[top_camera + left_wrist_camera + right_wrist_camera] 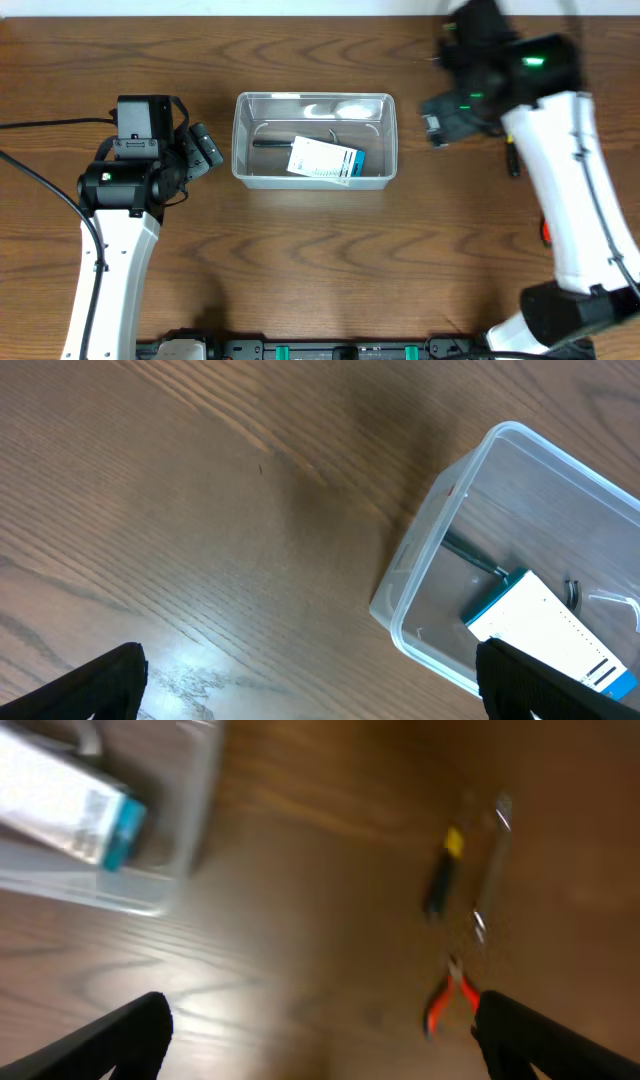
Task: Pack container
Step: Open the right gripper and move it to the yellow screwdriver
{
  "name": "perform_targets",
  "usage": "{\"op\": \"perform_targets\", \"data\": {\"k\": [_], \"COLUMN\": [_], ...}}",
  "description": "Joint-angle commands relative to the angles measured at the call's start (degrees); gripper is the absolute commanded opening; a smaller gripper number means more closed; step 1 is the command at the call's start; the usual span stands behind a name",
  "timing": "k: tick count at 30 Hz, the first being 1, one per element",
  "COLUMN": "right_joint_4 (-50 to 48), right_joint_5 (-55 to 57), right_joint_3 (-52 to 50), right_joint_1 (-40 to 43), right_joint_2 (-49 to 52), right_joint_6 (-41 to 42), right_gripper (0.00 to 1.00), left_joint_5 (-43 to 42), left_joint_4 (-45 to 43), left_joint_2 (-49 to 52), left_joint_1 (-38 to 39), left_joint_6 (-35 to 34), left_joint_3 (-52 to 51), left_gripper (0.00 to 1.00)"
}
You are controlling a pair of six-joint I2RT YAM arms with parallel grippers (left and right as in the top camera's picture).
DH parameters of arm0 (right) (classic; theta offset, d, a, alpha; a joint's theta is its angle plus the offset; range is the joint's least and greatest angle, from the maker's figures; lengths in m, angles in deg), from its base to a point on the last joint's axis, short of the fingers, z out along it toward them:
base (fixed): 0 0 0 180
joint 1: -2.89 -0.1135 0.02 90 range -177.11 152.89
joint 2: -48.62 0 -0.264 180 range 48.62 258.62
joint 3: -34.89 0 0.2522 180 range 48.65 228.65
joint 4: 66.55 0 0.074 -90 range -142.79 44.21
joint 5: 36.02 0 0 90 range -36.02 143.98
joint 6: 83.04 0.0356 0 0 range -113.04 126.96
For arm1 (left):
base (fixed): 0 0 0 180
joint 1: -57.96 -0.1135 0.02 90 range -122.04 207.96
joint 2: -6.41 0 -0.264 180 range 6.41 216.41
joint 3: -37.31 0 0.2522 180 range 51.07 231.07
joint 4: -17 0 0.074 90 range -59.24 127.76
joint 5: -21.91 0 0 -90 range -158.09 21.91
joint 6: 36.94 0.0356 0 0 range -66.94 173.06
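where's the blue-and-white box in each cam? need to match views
Overhead: centre, blue-and-white box lying inside the container.
Left wrist: lower right, in the container.
Right wrist: upper left, blurred.
Shared landmark: the container's clear wall, visible in all three views.

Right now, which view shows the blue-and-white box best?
Overhead: the whole blue-and-white box lies sharp inside the clear container. The left wrist view cuts off one end; the right wrist view blurs it.
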Motion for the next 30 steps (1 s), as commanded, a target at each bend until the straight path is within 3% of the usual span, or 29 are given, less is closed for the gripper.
{"op": "perform_targets", "data": {"k": [1,7,18,30], "right_joint_4": [1.4,1.0,-2.2,-6.5], "right_joint_5": [0.9,1.1,-3.1,-6.6], "right_joint_3": [0.2,0.0,0.0,0.0], "right_joint_1": [4.5,12.2,23.7,26.1], "right_joint_2": [0.3,1.9,10.4,24.9], "right_joint_6": [2.6,-3.4,-5.7,-10.8], "right_gripper": [0.99,0.99,0.99,0.94], "left_joint_5": [0.7,0.7,0.7,0.7], "left_joint_4": [0.1,0.1,0.1,0.1], "left_joint_2": [0.4,0.4,0.4,0.4], "left_joint_1": [-0.2,-0.2,-0.2,-0.2], "left_joint_6": [0.1,0.1,0.1,0.1], "left_joint_3": [0.6,0.6,0.6,0.6], "left_gripper": [0.98,0.98,0.98,0.98]}}
